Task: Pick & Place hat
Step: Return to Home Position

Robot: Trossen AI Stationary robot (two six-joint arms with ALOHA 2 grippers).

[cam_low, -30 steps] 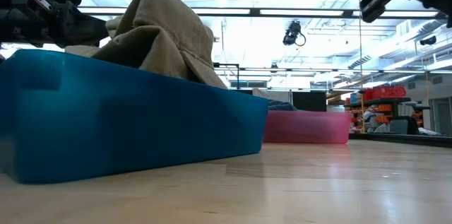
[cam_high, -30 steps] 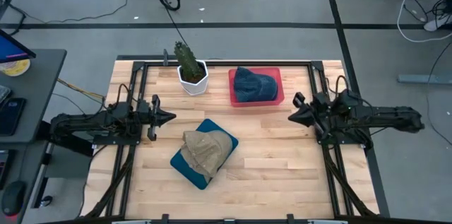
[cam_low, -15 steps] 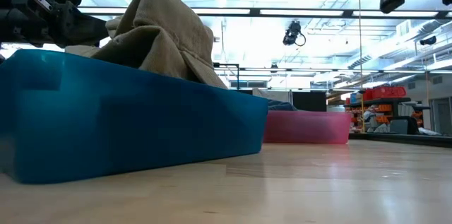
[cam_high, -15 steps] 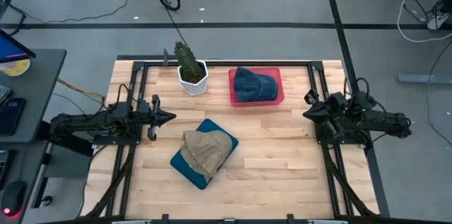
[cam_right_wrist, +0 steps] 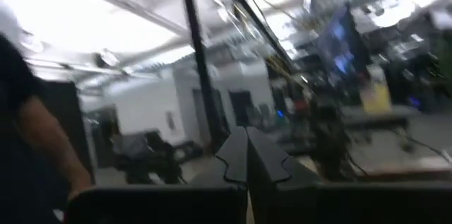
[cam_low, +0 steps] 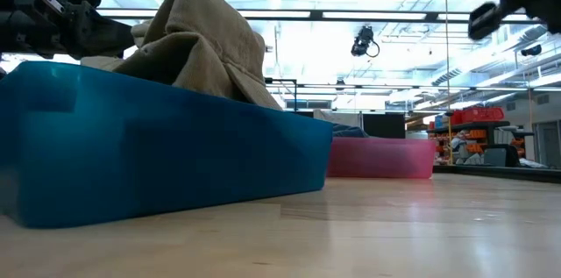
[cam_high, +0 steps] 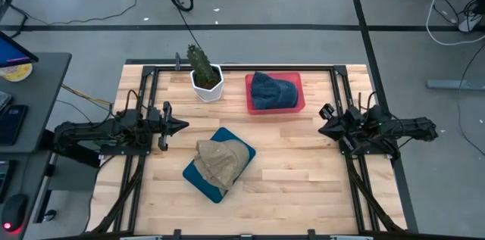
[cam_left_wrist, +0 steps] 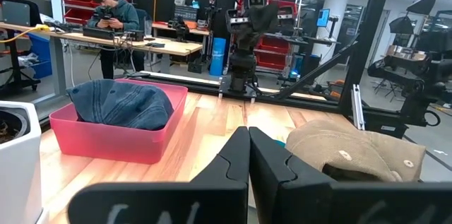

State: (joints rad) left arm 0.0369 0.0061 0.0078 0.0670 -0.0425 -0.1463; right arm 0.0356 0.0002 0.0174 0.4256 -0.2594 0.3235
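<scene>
Since a second ago the right arm has folded back toward the right side of the table, so the right gripper [cam_high: 323, 124] now sits a little nearer the right-hand rail; the left arm has not shifted. In its own wrist view the right gripper's two dark fingers meet along a thin line, closed on nothing. It hangs above the wood, near the front right corner of the red plastic bin [cam_high: 249, 107] but apart from it.

The left gripper [cam_high: 182, 126] is also closed and empty, its fingers pressed together. It points inward from the left side and stops short of the blue plastic bin [cam_high: 198, 176].

A blue denim cap [cam_high: 273, 90] lies inside the red bin at the back of the table. A tan cloth cap [cam_high: 222, 158] is heaped in the blue bin, which sits skewed near the table's middle front, and the cap rises well over its rim.

Bare wooden table top [cam_high: 295, 172] spreads between the two grippers and across the front right. Black frame rails [cam_high: 235, 67] border the work area. A white pot [cam_high: 207, 86] holding a cactus [cam_high: 200, 60] stands just left of the red bin, well apart from both grippers. A person [cam_left_wrist: 111, 13] stands at a bench beyond the table.
</scene>
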